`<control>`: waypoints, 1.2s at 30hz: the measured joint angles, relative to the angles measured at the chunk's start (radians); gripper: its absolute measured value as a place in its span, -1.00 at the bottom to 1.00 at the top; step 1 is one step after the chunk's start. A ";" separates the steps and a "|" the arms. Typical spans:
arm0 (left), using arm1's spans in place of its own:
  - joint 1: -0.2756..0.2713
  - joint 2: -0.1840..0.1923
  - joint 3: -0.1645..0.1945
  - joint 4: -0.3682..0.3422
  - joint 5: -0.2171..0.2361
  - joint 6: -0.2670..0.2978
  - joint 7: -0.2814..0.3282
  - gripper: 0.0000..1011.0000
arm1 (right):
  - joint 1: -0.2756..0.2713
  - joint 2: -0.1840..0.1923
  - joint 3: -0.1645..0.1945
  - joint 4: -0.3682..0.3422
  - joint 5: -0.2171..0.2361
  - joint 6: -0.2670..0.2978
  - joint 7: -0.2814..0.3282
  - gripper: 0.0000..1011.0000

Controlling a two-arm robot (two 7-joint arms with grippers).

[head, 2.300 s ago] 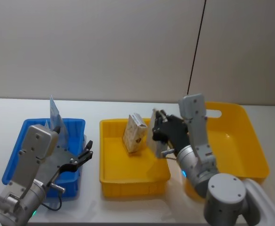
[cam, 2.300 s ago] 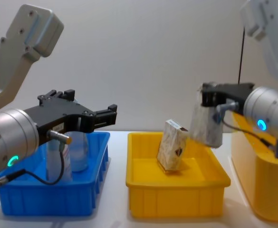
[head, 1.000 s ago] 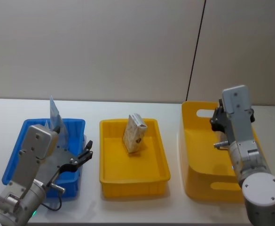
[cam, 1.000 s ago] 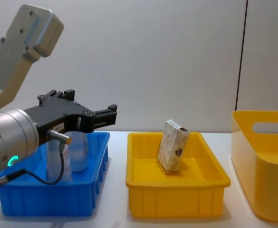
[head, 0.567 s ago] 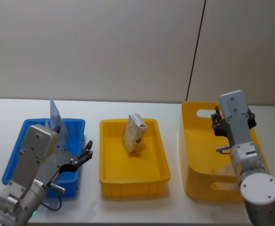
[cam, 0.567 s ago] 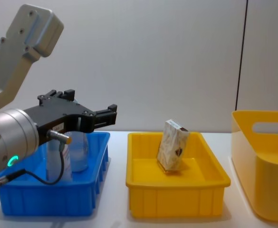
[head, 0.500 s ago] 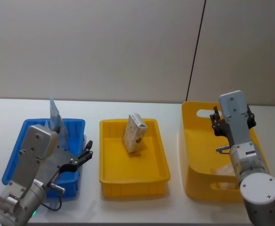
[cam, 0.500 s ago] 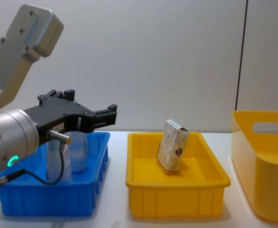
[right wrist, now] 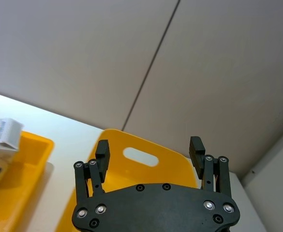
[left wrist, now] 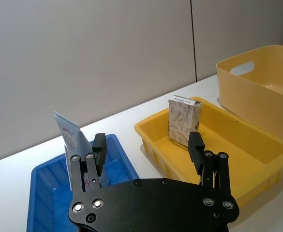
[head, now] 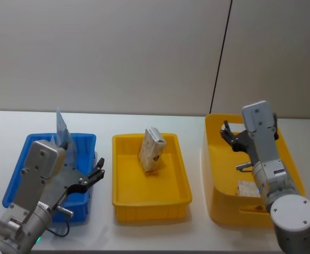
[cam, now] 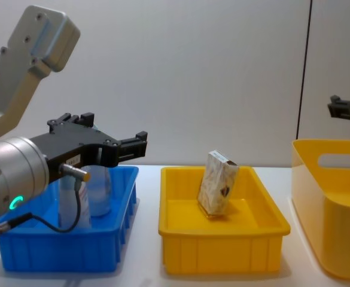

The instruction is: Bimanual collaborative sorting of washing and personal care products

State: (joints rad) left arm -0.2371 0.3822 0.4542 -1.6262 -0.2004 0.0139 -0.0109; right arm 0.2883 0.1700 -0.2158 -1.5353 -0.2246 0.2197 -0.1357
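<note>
One beige speckled pack point(head: 152, 150) leans upright in the middle yellow tray point(head: 124, 201); it also appears in the chest view point(cam: 218, 182). A second pack point(head: 247, 189) lies flat on the floor of the tall yellow bin point(head: 213, 174). Above that bin's far part hangs my right gripper point(head: 228, 136), open with nothing in it point(right wrist: 149, 144). The light-blue tube point(head: 62, 129) stands in the blue tray point(head: 17, 180) beside a clear bottle point(cam: 100, 191). My left gripper point(head: 97, 172) hovers open at the blue tray's right side point(left wrist: 147, 142), holding nothing.
The three containers stand in a row on a white table point(head: 155, 233), with narrow gaps between them. A grey wall with a dark vertical seam point(head: 221, 58) rises behind. Bare tabletop lies in front of and behind the trays.
My right gripper carried a beige pack from the middle tray to the tall bin and let it go there. It now swings back leftward above the bin, open. The left arm has not moved.
</note>
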 joint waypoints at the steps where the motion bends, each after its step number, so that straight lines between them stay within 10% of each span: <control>1: 0.000 0.000 0.000 0.000 0.000 0.000 0.000 0.98 | -0.001 0.000 0.000 -0.003 0.004 -0.004 0.007 0.99; 24: 0.010 -0.002 -0.011 -0.013 0.023 0.018 0.032 0.98 | -0.035 -0.004 -0.019 -0.087 0.085 -0.059 0.152 0.99; 36: 0.029 -0.016 -0.045 -0.041 0.052 0.116 0.109 0.98 | -0.040 -0.006 -0.022 -0.099 0.095 -0.066 0.173 0.99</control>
State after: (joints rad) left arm -0.2079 0.3658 0.4088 -1.6677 -0.1488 0.1302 0.0979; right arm 0.2483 0.1643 -0.2375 -1.6348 -0.1295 0.1541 0.0369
